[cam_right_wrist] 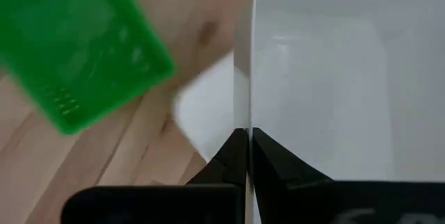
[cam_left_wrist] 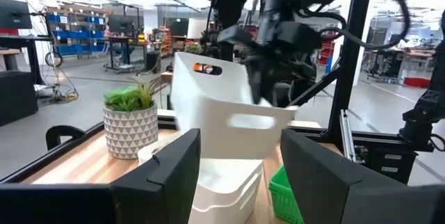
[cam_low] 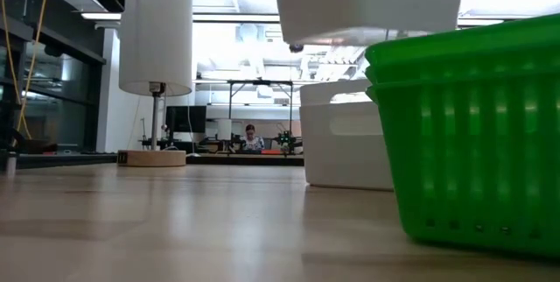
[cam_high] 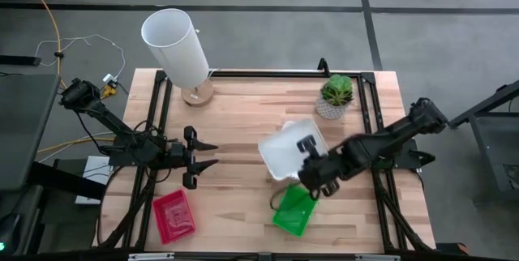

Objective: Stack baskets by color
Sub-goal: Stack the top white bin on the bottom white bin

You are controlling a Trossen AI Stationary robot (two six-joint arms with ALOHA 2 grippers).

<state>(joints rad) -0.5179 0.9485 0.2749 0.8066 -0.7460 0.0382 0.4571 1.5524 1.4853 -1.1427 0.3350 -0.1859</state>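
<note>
My right gripper [cam_right_wrist: 248, 137] is shut on a smooth white basket [cam_high: 282, 154] that hangs tilted in the air over the table's right half. Beneath it, more white baskets [cam_left_wrist: 221, 182] sit nested on the wood. Nested green mesh baskets [cam_high: 293, 210] rest on the table near the front edge, right of centre. A red basket [cam_high: 173, 215] lies flat at the front left. My left gripper [cam_high: 209, 156] waits open at the left, level above the table, nothing between its fingers. My right gripper pinches the white basket's side wall at its rim [cam_right_wrist: 243, 92], one finger inside the basket and one outside. The fingers [cam_right_wrist: 274, 165] slant down from the table's right. The basket is lifted clear and hangs tilted above the nested white baskets [cam_low: 346, 146].
A tall white cylinder on a round wooden base [cam_high: 177, 46] stands at the far left. A small potted plant [cam_high: 336, 95] stands at the far right. Bare wood [cam_high: 235, 115] lies across the table's middle. A black frame borders the table [cam_high: 268, 73].
</note>
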